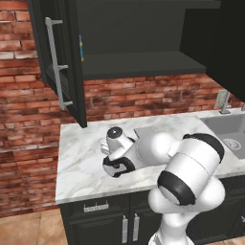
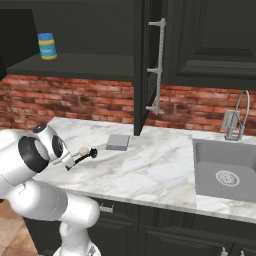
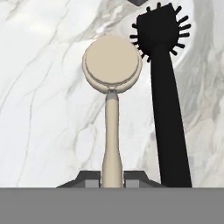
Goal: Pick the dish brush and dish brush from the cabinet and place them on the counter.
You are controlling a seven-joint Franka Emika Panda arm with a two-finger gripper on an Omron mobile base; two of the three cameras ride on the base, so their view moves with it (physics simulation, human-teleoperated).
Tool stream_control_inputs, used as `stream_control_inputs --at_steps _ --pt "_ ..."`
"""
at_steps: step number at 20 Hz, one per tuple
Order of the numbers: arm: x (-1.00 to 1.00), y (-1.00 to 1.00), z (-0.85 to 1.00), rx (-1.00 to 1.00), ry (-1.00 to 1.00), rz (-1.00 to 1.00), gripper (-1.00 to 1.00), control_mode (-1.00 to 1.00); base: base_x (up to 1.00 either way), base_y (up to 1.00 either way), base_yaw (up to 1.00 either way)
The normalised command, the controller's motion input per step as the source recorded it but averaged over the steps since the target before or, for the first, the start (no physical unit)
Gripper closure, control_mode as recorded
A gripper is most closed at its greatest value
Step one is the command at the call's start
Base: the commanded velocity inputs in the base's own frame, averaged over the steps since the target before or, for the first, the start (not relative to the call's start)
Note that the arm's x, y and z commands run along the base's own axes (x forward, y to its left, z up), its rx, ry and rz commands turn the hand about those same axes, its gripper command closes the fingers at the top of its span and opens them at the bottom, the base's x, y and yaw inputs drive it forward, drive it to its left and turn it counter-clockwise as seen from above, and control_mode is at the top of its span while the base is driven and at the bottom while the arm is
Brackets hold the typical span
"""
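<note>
Both brushes lie (apparently) mid-counter (image 2: pixel 150 165), tool (image 3: pixel 112 177) gripping cream brush (image 3: pixel 112 83).

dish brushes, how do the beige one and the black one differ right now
The cream-beige dish brush has a smooth round disc head; the black dish brush has a head ringed with spiky bristles. The beige one's handle sits between the shut gripper fingertips; the black one lies free on the counter. Both are slim-handled and lie parallel.

Marble counter (image 2: pixel 150 165), grey pad (image 2: pixel 117 142), perhaps black brush (image 3: pixel 168 109)
</note>
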Motion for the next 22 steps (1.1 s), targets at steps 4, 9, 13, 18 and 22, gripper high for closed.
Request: stream_control_inputs --at_steps 4,9,13,18,22 --pt "0.13 0.09 -0.01 0.0 0.0 -0.01 1.0 -1.0 0.0 0.0 0.0" --pt "0.22 0.15 -0.01 0.0 0.01 -0.01 1.0 -1.0 0.0 0.0 0.0" --pt "0.28 0.06 -0.12 -0.01 0.04 0.0 1.0 -1.0 0.0 0.0 0.0" --pt "0.28 0.09 -0.16 -0.01 0.02 0.0 1.0 -1.0 0.0 0.0 0.0" --pt "0.21 0.18 -0.12 -0.02 0.0 0.0 1.0 -1.0 0.0 0.0 0.0"
